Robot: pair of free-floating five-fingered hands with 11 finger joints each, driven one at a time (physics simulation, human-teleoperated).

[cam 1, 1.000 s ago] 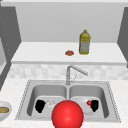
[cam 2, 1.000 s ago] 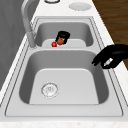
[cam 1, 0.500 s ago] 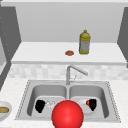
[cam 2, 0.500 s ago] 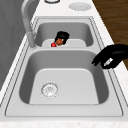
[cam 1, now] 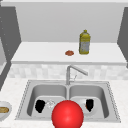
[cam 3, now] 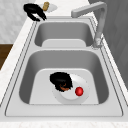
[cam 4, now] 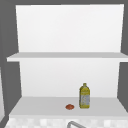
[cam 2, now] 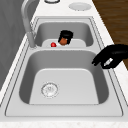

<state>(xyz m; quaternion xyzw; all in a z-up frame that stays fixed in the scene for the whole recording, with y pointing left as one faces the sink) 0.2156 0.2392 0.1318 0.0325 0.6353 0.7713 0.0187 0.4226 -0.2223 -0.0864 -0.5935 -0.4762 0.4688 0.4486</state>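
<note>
My right hand (cam 3: 60, 79) is low in the right basin, over a white plate (cam 3: 83, 98). Its fingers curl down round an orange-brown thing (cam 3: 64, 87) that rests on the plate. A small red ball (cam 3: 79, 91) lies on the same plate just beside it. The same right hand (cam 2: 65, 35), orange-brown thing (cam 2: 63, 42) and red ball (cam 2: 53, 44) appear in the far basin of the left side view. My left hand (cam 2: 112, 55) hangs over the front rim of the left basin, fingers drooping and relaxed, holding nothing. In the front view the left hand (cam 1: 40, 105) and right hand (cam 1: 89, 104) appear against their basins.
A tall faucet (cam 1: 72, 72) stands behind the divider of the double sink (cam 1: 110, 100). A bowl (cam 1: 3, 110) with a tan food item sits on the counter left of the sink. The shelf holds a yellow bottle (cam 1: 84, 42) and a small orange disc (cam 1: 69, 53). A big red sphere (cam 1: 67, 114) covers the sink's front middle.
</note>
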